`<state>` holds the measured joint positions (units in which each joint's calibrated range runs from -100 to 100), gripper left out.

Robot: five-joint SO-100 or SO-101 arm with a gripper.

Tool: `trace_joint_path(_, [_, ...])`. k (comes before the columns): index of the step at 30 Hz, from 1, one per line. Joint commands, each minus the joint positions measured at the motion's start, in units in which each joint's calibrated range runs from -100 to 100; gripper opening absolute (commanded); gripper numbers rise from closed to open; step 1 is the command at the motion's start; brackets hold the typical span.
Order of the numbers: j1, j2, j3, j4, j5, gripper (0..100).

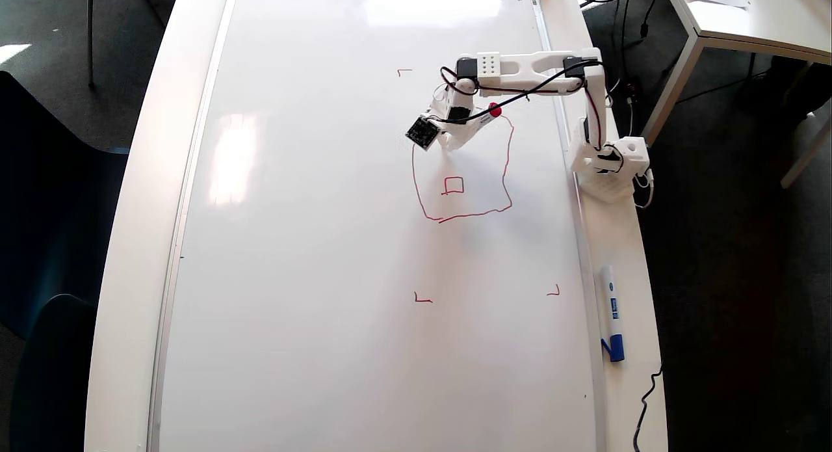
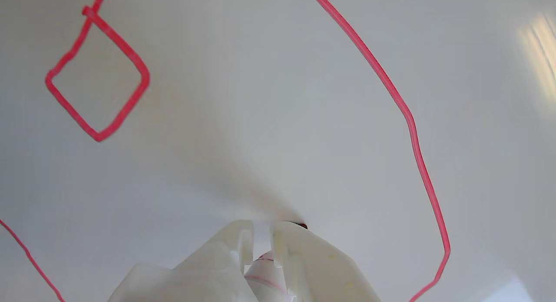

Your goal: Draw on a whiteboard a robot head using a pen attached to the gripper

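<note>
The whiteboard fills the table. On it is the red robot head: a wobbly rounded outline with one small square inside. The white gripper is over the outline's upper left part, shut on the pen, whose red cap points up and right. In the wrist view the gripper enters from the bottom with the pen between its fingers and a dark tip at the whiteboard. The square shows top left and the outline on the right.
The arm's white base stands at the board's right edge. A white marker with a blue cap lies on the table edge to the right. Small red corner marks sit around the drawing. A black cable trails at lower right.
</note>
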<state>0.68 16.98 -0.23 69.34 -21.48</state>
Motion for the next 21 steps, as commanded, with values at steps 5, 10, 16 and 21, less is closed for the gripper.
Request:
trace_joint_path(5, [-2.48, -1.01, -0.54, 0.60, -0.61, 1])
trace_joint_path(10, [-2.56, -1.09, -0.63, 4.33, -2.54, 1])
trace_joint_path(16, [-2.04, -2.44, -0.36, 8.42, -3.13, 1])
trace_joint_path(21, [-1.82, -7.21, 4.63, 7.98, -3.19, 1])
